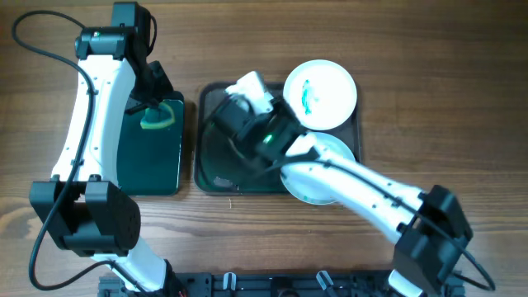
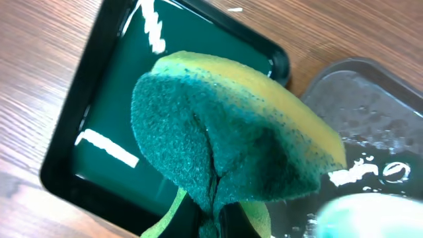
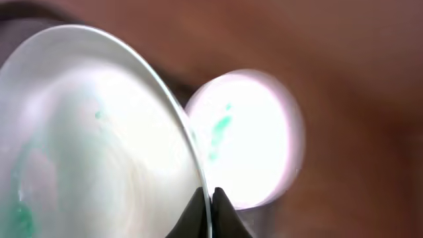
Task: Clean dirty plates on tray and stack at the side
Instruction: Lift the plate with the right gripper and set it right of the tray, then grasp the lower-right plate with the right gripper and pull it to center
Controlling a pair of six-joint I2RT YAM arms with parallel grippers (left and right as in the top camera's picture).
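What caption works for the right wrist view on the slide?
Right gripper pinches the rim of a teal-smeared plate; a second smeared plate sits blurred beyond.

my two arms are built alike: the left arm (image 1: 78,124) and the right arm (image 1: 355,175) each have long, smooth white shells joined by blocky black housings (image 1: 87,219) at the joints. a thin black cable (image 1: 40,51) loops off the top of the left one, and a small green light (image 1: 268,139) glows on the right one's black wrist. my right pincer (image 3: 210,201) ends in dark, narrow, pointed fingertips (image 3: 195,215).
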